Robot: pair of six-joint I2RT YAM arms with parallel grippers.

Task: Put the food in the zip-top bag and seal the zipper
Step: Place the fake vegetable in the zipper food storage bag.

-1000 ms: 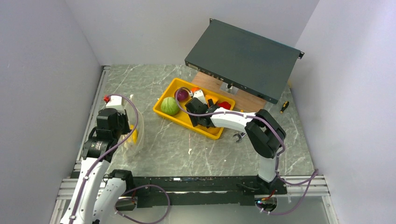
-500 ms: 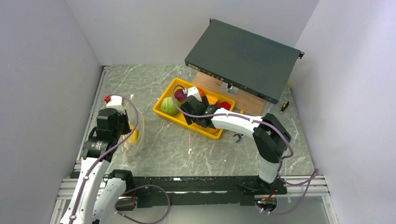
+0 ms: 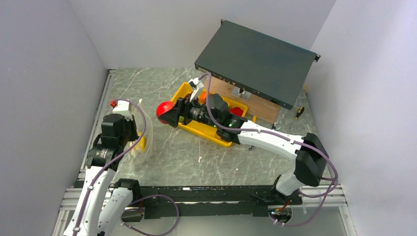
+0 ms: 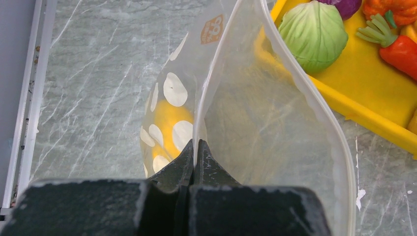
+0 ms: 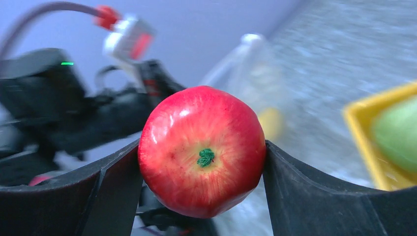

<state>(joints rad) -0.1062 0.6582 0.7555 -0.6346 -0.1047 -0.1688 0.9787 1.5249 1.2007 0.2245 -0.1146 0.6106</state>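
Note:
My left gripper is shut on the rim of the clear zip-top bag and holds it upright with its mouth open; a yellow piece lies inside. The bag stands at the left of the table in the top view. My right gripper is shut on a red apple and holds it in the air just left of the yellow tray, between tray and bag. A green cabbage, a purple piece, and orange and red pieces lie in the tray.
A dark flat metal case leans over a wooden board at the back. A spanner lies partly hidden under my right arm by the tray. A screwdriver lies at the right. Walls close in the left, back and right.
My right gripper has lifted out of the yellow tray with the red apple and swung left towards the bag. The left arm and bag have not moved.

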